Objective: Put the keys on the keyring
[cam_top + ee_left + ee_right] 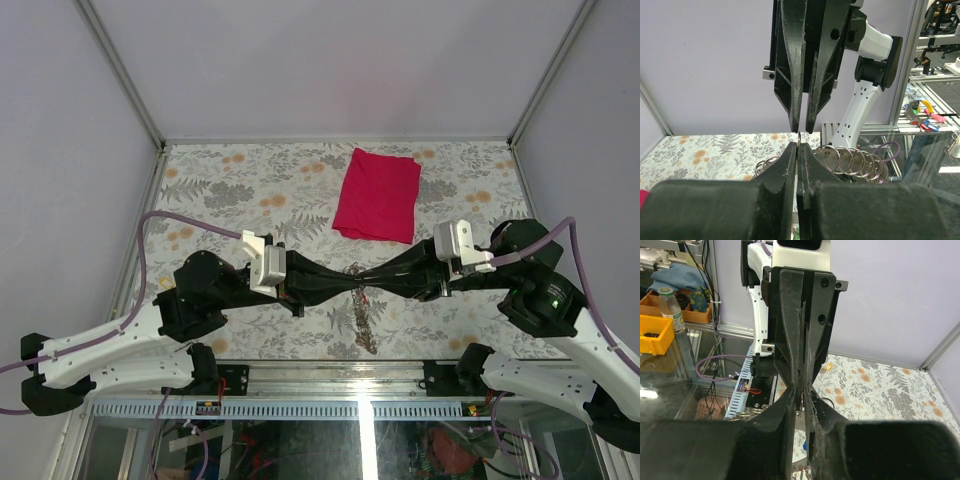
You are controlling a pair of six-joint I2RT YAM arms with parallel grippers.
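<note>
The two arms met tip to tip over the lower middle of the desk (250,180), well below the red cloth (378,195), which lay flat in the upper middle of the overhead frame and took no part in the work.

The left gripper (797,152) was clamped fully closed. At its very tip sat what was probably the keyring (798,141), seen only as a thin sliver of grey metal edge-on, too small to say for certain. Holding it edge-on and raised off the surface would leave it free for the other arm to work a key onto.

The right gripper (804,127) pointed straight at it from the top of the left wrist frame. Its jaws stood a crack apart, almost touching the left one's tips. Whether anything was pinched between them could not be told. The head-on, close alignment suited a handover or a threading move, where two very small parts must line up.

Behind the left fingers, right of centre, a cluster of wire rings (850,161) was well above the desk. Low in the right wrist frame a small blue speck showed under the fingers, possibly one of the keys (804,445).

Judged from this, no key was visibly on the ring yet.
</note>
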